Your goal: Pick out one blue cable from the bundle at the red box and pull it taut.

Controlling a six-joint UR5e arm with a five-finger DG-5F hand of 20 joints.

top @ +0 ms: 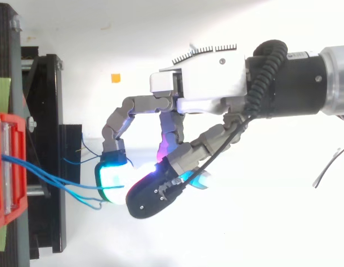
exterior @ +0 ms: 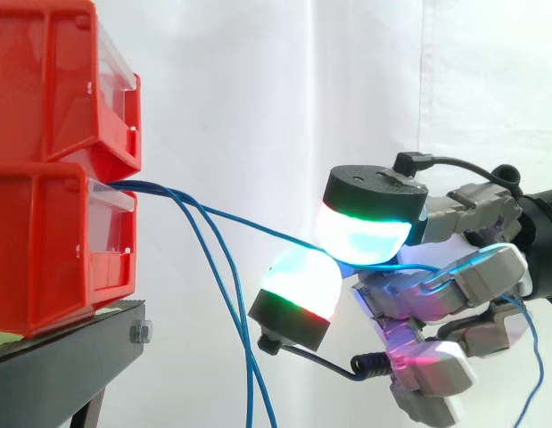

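Just off the red box (exterior: 44, 241), the hand (exterior: 436, 290) pinched one blue cable (exterior: 249, 223) between its pads; singled out, nearly straight; final tightening seemingly remained.

The hand (exterior: 456, 283) pinches one blue cable (exterior: 249, 219) stretching from the red bins (exterior: 44, 234).

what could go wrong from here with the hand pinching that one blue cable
1. The hand holds the blue cable only between two rounded pads. It may slip out as the pull tightens.
2. The other blue cables leave the same red bin close beside it, so one could get dragged along.
3. A hard pull might shift the bin on its stand.
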